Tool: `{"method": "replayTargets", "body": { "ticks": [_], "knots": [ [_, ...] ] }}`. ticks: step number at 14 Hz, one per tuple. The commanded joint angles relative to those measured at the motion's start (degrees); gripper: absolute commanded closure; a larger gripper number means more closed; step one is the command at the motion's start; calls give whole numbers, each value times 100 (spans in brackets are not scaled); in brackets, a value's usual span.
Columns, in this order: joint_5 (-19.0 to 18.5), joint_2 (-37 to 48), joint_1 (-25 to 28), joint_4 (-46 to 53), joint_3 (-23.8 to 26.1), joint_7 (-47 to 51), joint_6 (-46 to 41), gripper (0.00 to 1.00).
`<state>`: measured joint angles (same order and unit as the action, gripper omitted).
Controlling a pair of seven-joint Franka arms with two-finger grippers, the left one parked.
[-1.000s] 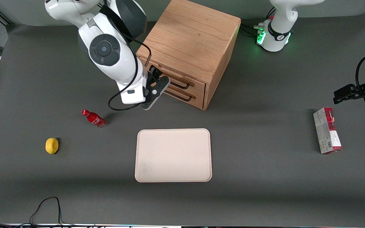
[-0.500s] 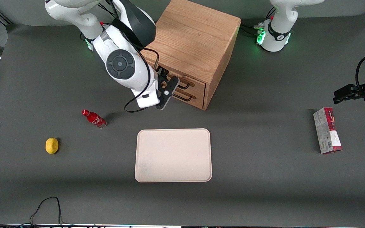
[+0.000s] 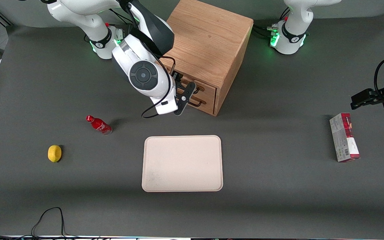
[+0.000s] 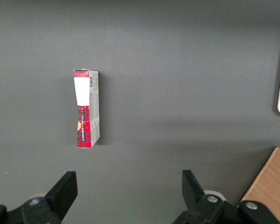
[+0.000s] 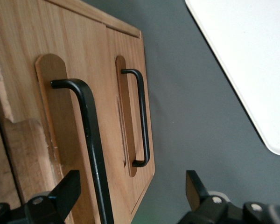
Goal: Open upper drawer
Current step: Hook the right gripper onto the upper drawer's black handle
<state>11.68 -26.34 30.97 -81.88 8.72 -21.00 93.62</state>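
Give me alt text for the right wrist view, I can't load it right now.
The open pincer sits close in front of the oak cabinet, the upper drawer shut and its black wire handle running between the fingers, not yet gripped. The bottom drawer's handle shows alongside, with a cream tray on the grey table.
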Motion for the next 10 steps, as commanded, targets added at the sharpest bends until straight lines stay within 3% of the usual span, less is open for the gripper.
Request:
{"method": "replayTargets", "body": {
  "ticks": [1, 10],
  "knots": [
    [124, 7, 31, -73, -46, -141, -54, 0],
    [44, -63, 137, -275, -98, -158, 113, 0]
  ]
}}
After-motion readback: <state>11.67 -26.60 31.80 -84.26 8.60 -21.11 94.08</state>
